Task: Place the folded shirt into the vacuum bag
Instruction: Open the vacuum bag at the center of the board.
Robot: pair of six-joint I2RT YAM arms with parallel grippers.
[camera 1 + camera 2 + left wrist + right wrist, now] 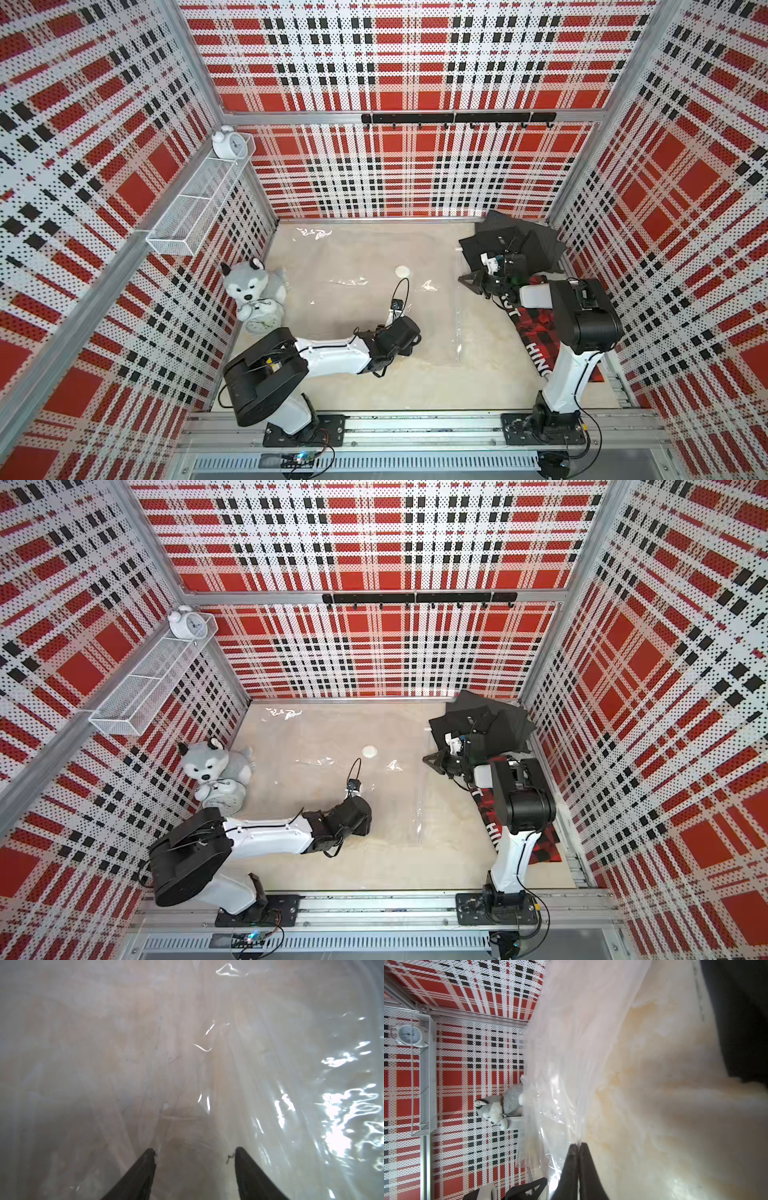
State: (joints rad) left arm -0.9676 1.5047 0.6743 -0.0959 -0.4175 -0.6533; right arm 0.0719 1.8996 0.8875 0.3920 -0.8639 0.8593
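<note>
**Covered, cropped, blurred**

Right of centre in both top views, the white right arm [565, 365] covers much of the red-and-black plaid cloth [540, 328], leaving its white lettering [535, 351] only partly readable. The black folded shirt [741, 1012] is blurred and edge-cropped in the right wrist view.

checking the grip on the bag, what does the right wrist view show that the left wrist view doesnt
Right wrist only: the right tool shut on an edge of the vacuum bag, the husky plush, a white clock in a wire basket, and dark fabric. Left wrist only: the left tool, jaws apart over the film. Both: the bag's clear crinkly film over the beige tabletop.
</note>
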